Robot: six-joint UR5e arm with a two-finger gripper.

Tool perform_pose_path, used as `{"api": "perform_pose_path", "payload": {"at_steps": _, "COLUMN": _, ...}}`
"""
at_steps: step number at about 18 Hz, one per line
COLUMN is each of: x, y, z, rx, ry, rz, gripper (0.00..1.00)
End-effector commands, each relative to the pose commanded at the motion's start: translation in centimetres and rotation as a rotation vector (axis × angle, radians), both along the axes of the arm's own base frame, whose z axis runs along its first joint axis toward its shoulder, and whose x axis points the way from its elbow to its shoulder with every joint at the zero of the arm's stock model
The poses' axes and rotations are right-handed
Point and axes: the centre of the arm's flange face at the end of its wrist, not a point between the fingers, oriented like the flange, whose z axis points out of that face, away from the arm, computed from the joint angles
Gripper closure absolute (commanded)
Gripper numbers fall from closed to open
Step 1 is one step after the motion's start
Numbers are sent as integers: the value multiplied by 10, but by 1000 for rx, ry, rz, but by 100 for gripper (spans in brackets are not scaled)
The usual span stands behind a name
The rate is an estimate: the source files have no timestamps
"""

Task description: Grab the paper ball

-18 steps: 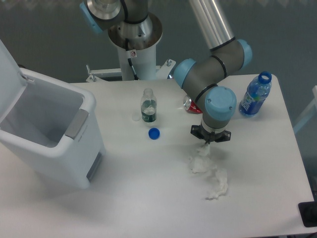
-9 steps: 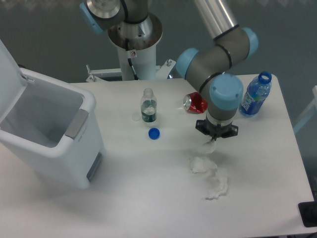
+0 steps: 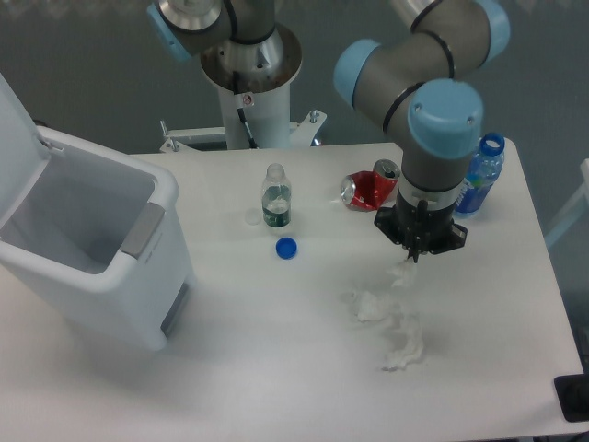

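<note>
the open bin (image 3: 138,198) waits at our left; past the small bottle (image 3: 276,196) and red can (image 3: 366,191), our gripper (image 3: 416,259) points down, fingers pinched on the paper ball (image 3: 403,272), dangling above both larger wads (image 3: 391,324).

The grey-and-blue robot arm (image 3: 433,55) is cut off by the top edge and hides part of the blue-labelled plastic water bottle (image 3: 482,175). The open white plastic bin (image 3: 83,239) runs past the left edge.

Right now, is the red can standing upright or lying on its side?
Lying on its side. The red can rests on the table with its round silver end facing left toward the small clear bottle.
</note>
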Motion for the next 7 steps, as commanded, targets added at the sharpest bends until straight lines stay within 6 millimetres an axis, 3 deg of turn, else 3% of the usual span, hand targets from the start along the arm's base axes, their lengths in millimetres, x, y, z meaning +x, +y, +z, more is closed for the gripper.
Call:
{"api": "perform_pose_path", "payload": {"at_steps": 2, "x": -2, "y": 1, "z": 11, "rx": -20, "ry": -3, "rz": -78, "gripper": 100}}
{"api": "perform_pose_path", "payload": {"at_steps": 7, "x": -8, "y": 1, "z": 8, "rx": -36, "ry": -26, "rz": -91, "gripper": 100}}
